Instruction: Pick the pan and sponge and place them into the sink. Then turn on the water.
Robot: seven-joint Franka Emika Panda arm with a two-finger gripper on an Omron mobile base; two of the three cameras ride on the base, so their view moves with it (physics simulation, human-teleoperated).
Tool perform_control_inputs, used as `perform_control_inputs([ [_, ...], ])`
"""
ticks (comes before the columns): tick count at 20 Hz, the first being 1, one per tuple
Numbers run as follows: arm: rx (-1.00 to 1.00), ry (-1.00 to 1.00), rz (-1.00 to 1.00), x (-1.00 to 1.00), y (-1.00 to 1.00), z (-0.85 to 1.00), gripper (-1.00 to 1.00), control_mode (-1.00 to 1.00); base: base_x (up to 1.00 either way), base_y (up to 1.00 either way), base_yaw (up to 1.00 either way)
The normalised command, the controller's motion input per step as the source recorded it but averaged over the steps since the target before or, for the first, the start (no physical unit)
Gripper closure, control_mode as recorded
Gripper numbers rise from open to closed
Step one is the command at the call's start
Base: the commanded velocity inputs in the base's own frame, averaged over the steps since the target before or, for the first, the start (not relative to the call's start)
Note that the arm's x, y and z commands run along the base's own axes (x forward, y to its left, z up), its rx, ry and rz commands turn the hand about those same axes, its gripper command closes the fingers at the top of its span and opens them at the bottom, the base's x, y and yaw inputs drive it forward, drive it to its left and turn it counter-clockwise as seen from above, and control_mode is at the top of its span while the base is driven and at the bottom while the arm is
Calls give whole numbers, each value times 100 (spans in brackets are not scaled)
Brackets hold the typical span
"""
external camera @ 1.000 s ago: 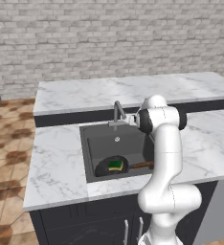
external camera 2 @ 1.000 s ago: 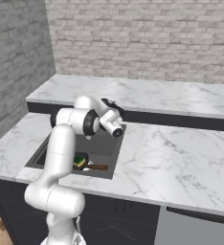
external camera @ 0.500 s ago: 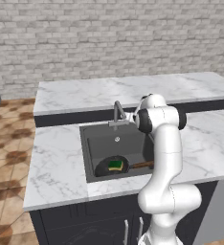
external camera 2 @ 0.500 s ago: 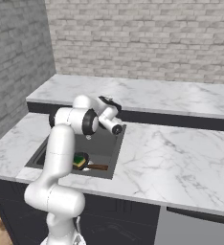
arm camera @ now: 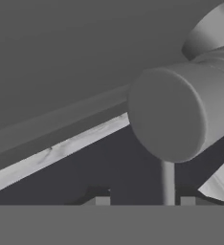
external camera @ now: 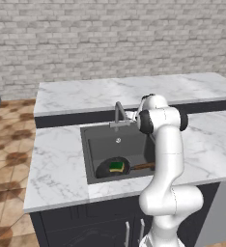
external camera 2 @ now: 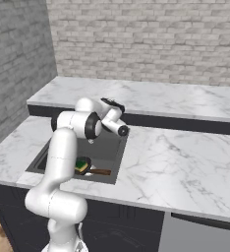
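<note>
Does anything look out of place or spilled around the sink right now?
Nothing stands out. The pan lies flat in the sink with the sponge resting inside it, and no water runs from the faucet. The marble counter looks dry and unmarked.

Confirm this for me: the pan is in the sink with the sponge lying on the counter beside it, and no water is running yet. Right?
Not quite. The sponge is not on the counter: it lies in the pan, inside the sink, as the left base view shows. The rest holds: no stream falls from the faucet.
</note>
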Motion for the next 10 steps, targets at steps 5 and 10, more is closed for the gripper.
perform_control_inputs([
  [5,6,0,-4,0,-64,0,100,-100,0,0,0],
  [10,0,0,-5,0,-45,-1,100,-100,0,0,0],
])
